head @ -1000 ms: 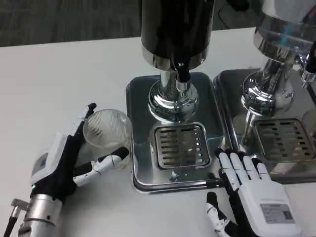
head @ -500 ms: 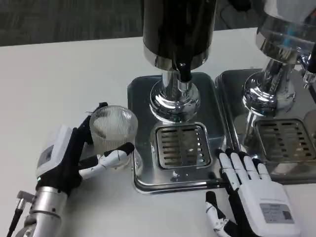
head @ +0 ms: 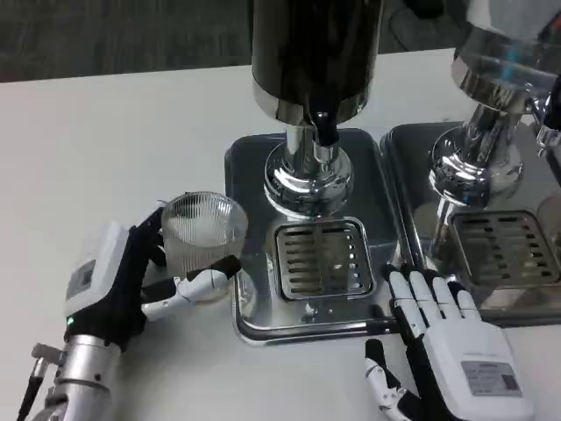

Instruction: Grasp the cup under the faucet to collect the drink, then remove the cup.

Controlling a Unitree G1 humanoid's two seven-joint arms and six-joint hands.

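Observation:
A clear ribbed cup (head: 202,235) stands upright at the left edge of the steel drip tray (head: 254,307). My left hand (head: 131,276) grips it, fingers behind it and thumb across its front. The black faucet spout (head: 323,128) hangs from the dark dispenser (head: 316,53) above the slotted grate (head: 323,257), to the right of the cup. My right hand (head: 443,338) lies flat with fingers apart, its fingertips touching the front right corner of the tray and holding nothing.
A second dispenser (head: 500,88) with its own steel tray (head: 421,149) and grate stands at the right. White table surface stretches to the left and behind the cup.
My left hand has closed around the cup and carried it right and toward the tray, so it now overlaps the tray's left edge. The right hand has stayed put.

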